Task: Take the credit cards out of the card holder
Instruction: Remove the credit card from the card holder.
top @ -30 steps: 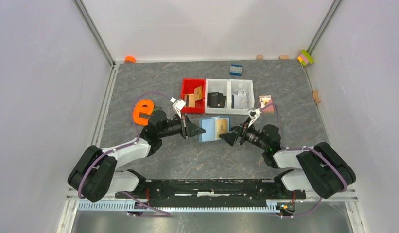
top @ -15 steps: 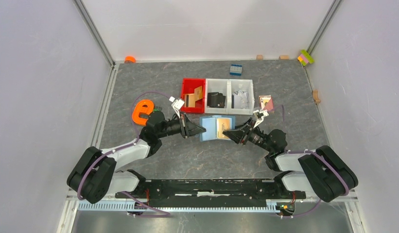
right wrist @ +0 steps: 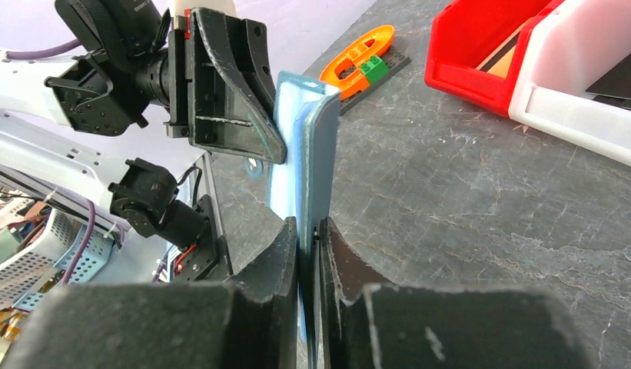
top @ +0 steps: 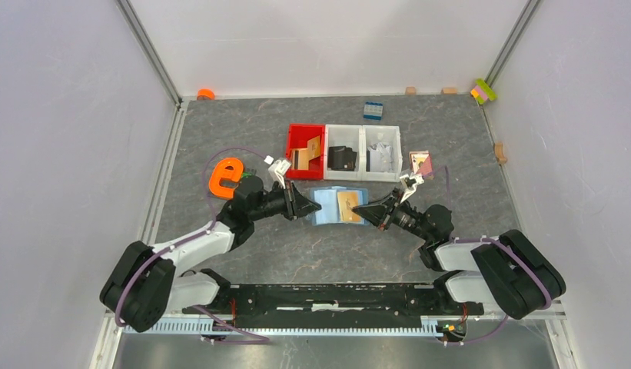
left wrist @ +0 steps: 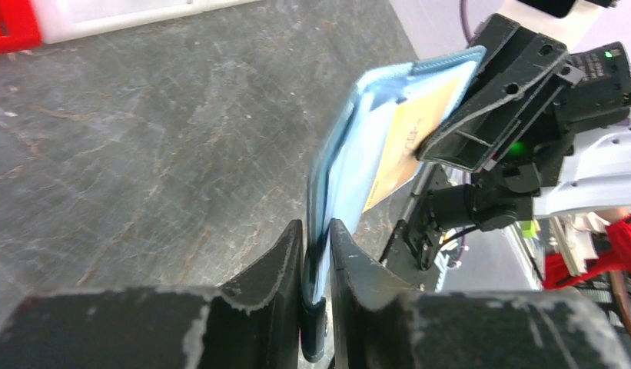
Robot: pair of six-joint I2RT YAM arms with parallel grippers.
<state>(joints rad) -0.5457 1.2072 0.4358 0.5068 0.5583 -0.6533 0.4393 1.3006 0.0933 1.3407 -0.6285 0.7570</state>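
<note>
The card holder is a steel-blue wallet, spread open and held off the table between both grippers. A tan-gold credit card sits in its right half. My left gripper is shut on the wallet's left flap, and the left wrist view shows the blue edge pinched at the left gripper with the card holder and gold card beyond. My right gripper is shut on the right flap. In the right wrist view, the right gripper pinches the card holder edge-on.
Behind the wallet stand a red bin holding a tan card and two white bins with a black and a silvery card. An orange letter piece lies left. A blue brick and small blocks sit near the far wall.
My right gripper moved in from the right and shut on the wallet's right flap. The wallet stayed off the table. The left gripper stayed pinched on its flap.
</note>
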